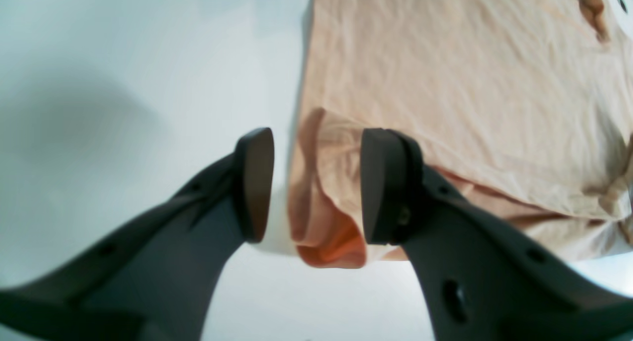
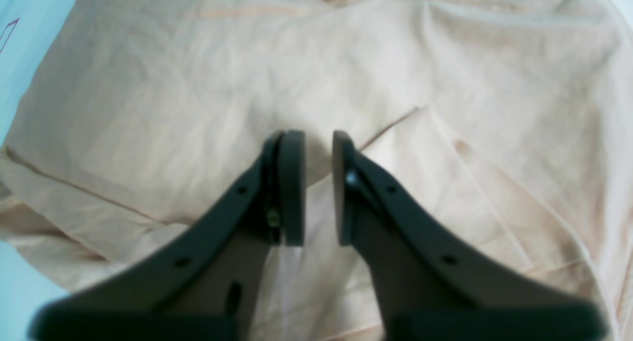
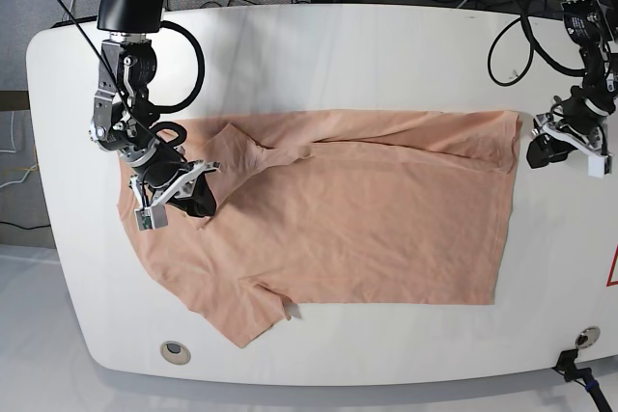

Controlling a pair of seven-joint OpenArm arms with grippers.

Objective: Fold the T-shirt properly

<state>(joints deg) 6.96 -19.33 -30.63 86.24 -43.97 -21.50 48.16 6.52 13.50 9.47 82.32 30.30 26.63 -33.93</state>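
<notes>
Presently, the T-shirt (image 3: 348, 209) lies spread on the white table (image 3: 319, 55), occupying the middle of the surface. I judge one fold to be in place: the upper long edge is doubled over onto the body, leaving a layered band along the top in the base view. The lower sleeve (image 3: 246, 320) sticks out uncovered toward the near table edge, and the cloth is wrinkled throughout. I see no print on the exposed face.

My left gripper (image 1: 316, 188) sits at the hem end of the shirt, just off the folded corner. Its pads stand well apart, and the bunched corner of cloth lies on the table beyond them without being pinched; nothing is grasped. My right gripper (image 2: 319, 188) hangs over the sleeve and shoulder region, pads parted by a narrow gap with fabric only beneath them, not clamped.

In my assessment the task is at an early-to-middle stage. Remaining work, as I judge it: fold the opposite long side with its sleeve inward, then fold the strip across its length into a compact, squared packet.
</notes>
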